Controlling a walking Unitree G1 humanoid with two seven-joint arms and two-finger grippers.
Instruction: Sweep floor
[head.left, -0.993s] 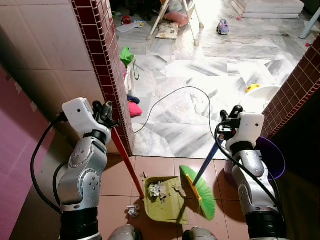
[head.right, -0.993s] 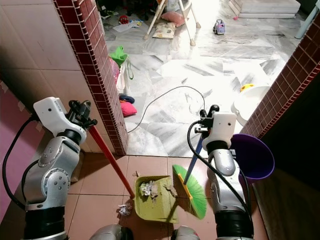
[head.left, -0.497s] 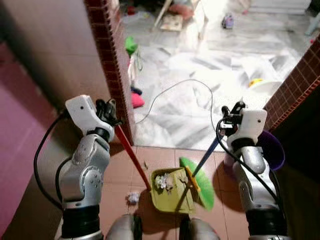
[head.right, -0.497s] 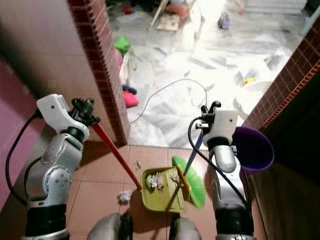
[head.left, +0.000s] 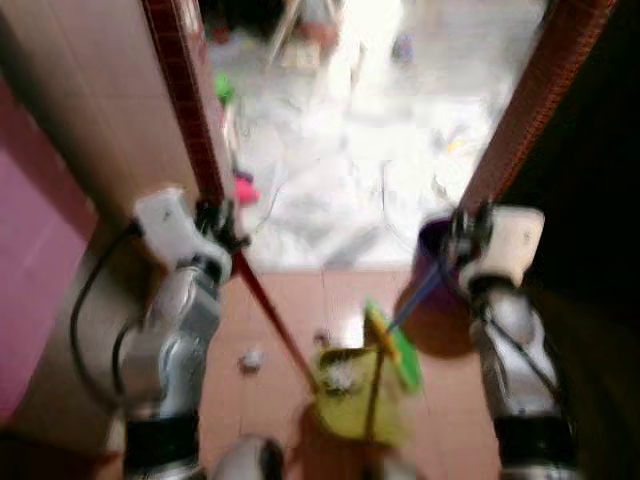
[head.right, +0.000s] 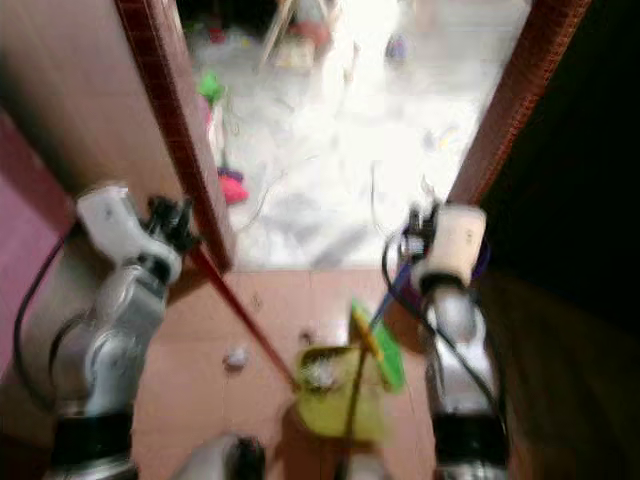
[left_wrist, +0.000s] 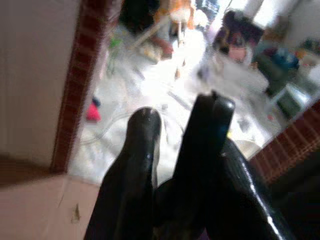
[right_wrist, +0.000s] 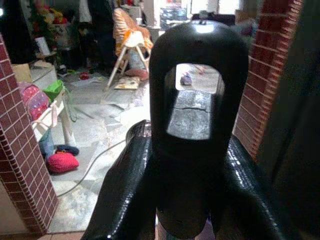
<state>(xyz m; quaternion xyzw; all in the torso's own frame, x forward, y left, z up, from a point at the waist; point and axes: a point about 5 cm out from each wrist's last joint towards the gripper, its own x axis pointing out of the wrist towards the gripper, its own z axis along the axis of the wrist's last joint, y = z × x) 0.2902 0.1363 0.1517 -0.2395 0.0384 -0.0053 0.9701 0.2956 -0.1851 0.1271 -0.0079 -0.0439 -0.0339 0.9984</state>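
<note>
The left gripper (head.left: 222, 222) is clamped round the top of the dustpan's red handle (head.left: 268, 310), up beside the brick door post (head.left: 183, 90); in its wrist view the two black fingers (left_wrist: 142, 150) sit pressed together with the grip between them. The right gripper (head.right: 425, 222) is wrapped round the broom's blue handle (head.left: 420, 298); its wrist view looks straight at the hanging loop at the end of that handle (right_wrist: 192, 90), so the hold is firm and near the very top.

Out from the hands, both handles slant down and meet on the terracotta tiles (head.left: 290, 300) just this side of the doorway. The yellow-green dustpan (head.left: 362, 400) lies flat there with a clump of pale litter (head.left: 340, 377) already in it; the green broom head (head.left: 395, 345) rests against the pan's far edge, on the side away from the door post. A few small scraps lie loose on the tiles, a crumpled one on the door-post side of the pan and clear of it; the head views are blurred, so finer dust cannot be made out.

I judge the gathering step to be nearly done, with most of the pile in the pan. The next move, as I see it, calls for lifting the broom over the pan to reach those stray scraps, then drawing them across into the mouth while the pan is kept flat against the floor.
</note>
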